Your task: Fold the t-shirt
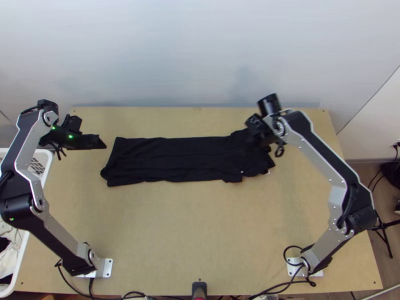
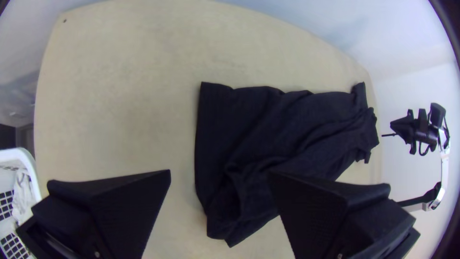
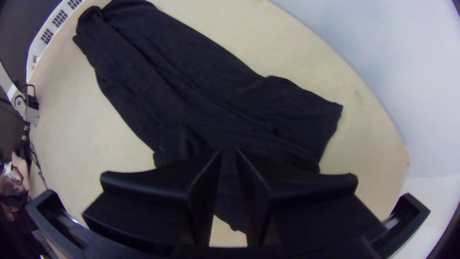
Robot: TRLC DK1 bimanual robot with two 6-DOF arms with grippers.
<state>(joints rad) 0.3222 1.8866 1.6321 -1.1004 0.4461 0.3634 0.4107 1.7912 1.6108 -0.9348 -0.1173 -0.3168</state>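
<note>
Both my grippers are hovering free of the cloth, as far as I am seeing: my left gripper (image 2: 219, 171) is standing wide, its two fingers well apart, while my right gripper (image 3: 228, 149) is showing a narrow gap between its tips, with no cloth visibly pinched there. Beneath and between them, the black t-shirt (image 1: 185, 157) is lying across the light table (image 1: 200, 225) as one long strip, its long edges running nearly parallel.

I am judging the lengthwise folding to be done, with the sides brought in and the body narrowed; the crosswise folding is remaining, the step that would be turning this strip into a short packet. Some tidying may be wanting too: the end near my right arm is looking rumpled, with what I am taking for sleeve and collar cloth sticking out unevenly, and the opposite end is showing loose folds and an uneven corner.

As for where it is lying, the smoother end, probably the hem, is resting just beside my left gripper, on the side towards the middle of the table. My right gripper is hanging over the rumpled end, near the far long edge, so the whole strip is stretching between the two.
</note>
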